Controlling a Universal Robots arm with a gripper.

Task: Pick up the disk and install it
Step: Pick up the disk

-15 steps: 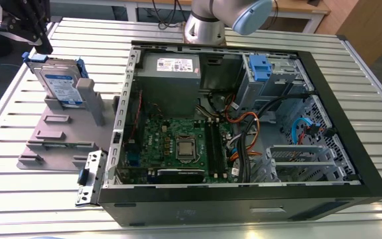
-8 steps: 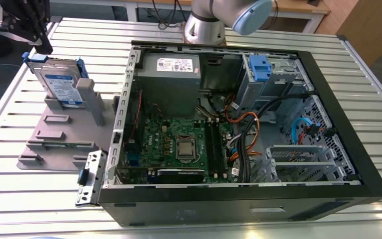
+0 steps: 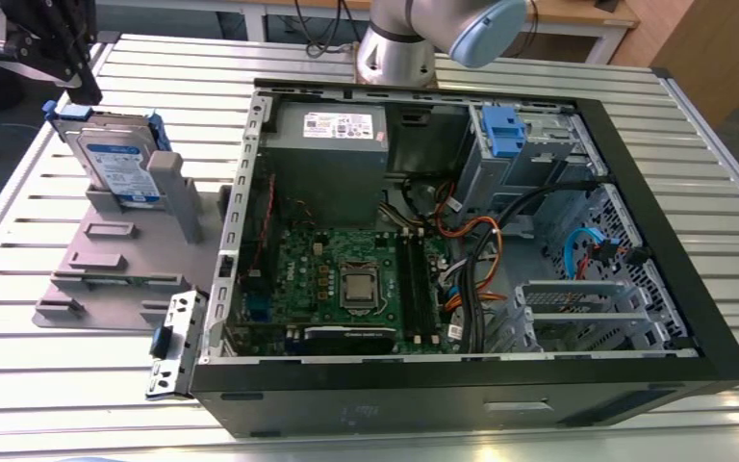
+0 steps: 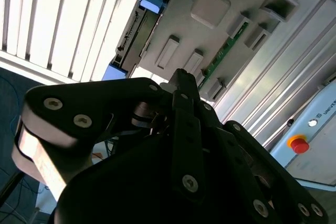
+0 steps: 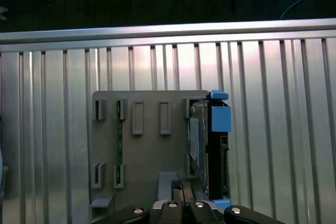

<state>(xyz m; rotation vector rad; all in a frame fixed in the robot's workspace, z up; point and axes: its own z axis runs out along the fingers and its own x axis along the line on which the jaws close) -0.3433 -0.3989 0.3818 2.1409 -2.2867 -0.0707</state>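
The disk point(image 3: 115, 162) stands on edge in a slot of a grey holder point(image 3: 113, 260) at the exterior view's left, beside the open computer case point(image 3: 472, 390). It is silver-grey with a blue-and-white label and a blue bracket. My gripper point(image 3: 84, 93) hangs just above the disk's far top corner and holds nothing. In the first wrist view the disk point(image 5: 218, 119) sits at the holder's point(image 5: 149, 150) edge, with the gripper point(image 5: 179, 186) close over the holder. The second wrist view shows the gripper point(image 4: 181, 77) in front of the holder point(image 4: 210, 3) and the disk's blue bracket point(image 4: 156, 1).
The case lies open with its motherboard point(image 3: 350, 279), power supply point(image 3: 331, 130), cables and a drive bay with a blue latch point(image 3: 504, 130). A small blue latch with a metal cage point(image 3: 170, 342) lies by the case's front corner. A green memory stick point(image 5: 119, 140) stands in the holder. The table is slatted metal point(image 3: 36, 385).
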